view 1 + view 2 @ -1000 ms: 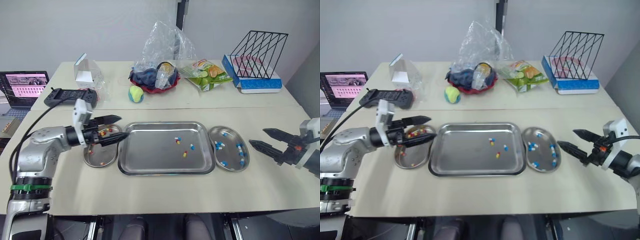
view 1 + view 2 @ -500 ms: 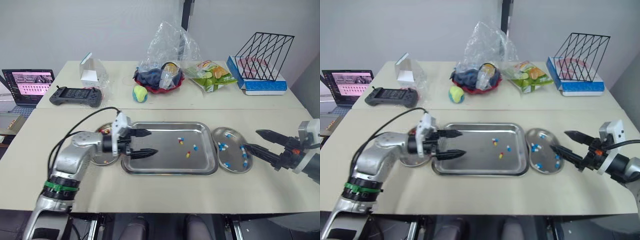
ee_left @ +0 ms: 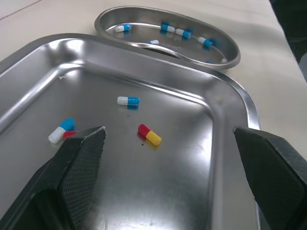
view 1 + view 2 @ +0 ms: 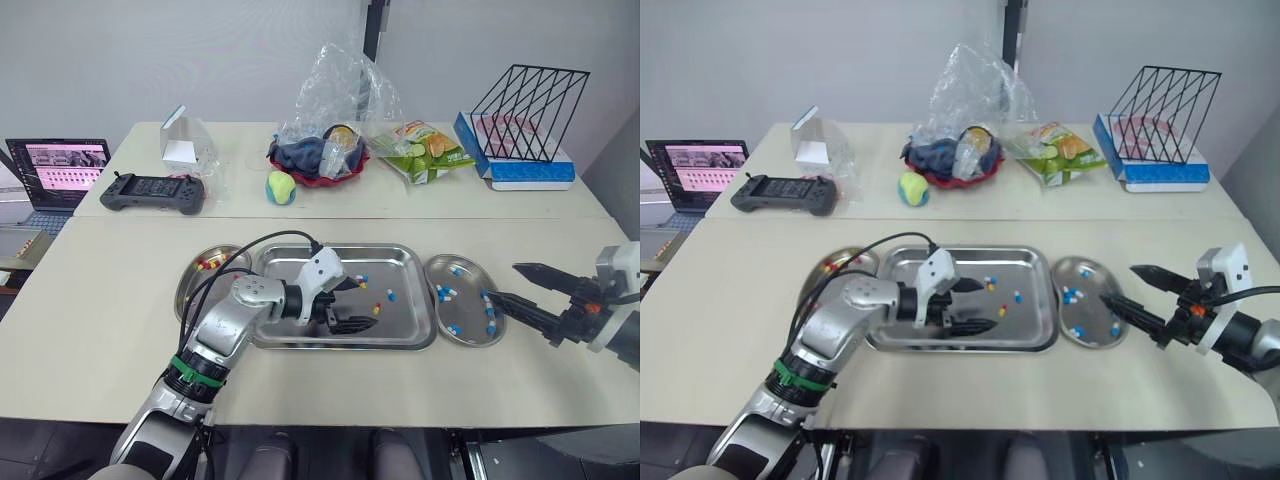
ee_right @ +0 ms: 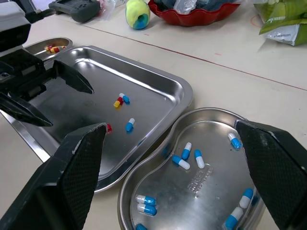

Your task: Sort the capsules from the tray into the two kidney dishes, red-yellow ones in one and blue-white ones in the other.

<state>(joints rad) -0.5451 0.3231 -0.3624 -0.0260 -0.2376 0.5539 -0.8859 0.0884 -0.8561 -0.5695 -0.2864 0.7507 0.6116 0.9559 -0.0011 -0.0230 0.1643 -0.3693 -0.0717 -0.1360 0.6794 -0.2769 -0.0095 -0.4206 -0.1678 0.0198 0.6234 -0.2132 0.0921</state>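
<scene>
While left fingers point(image 3: 79, 158) gape, four capsules point(image 3: 149, 134) dot the tray point(image 3: 182, 191).

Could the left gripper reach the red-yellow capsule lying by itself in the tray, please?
Probably yes: the left gripper is open over the tray, with the red-yellow capsule lying free ahead.

You are sweeping the left gripper point(image 4: 362, 303) rightward. A second ago it was hanging over the left kidney dish point(image 4: 190, 277), and half a second ago it was at the left edge of the tray point(image 4: 405, 326). Now it is sitting over the tray's middle, fingers spread, with a red-yellow capsule point(image 3: 149, 134) just ahead between them. You have also brought the right gripper point(image 4: 502, 282) a little leftward and are holding it still: its fingertips are now reaching the right rim of the right kidney dish point(image 4: 465, 316), having stood apart from it a second ago.
</scene>
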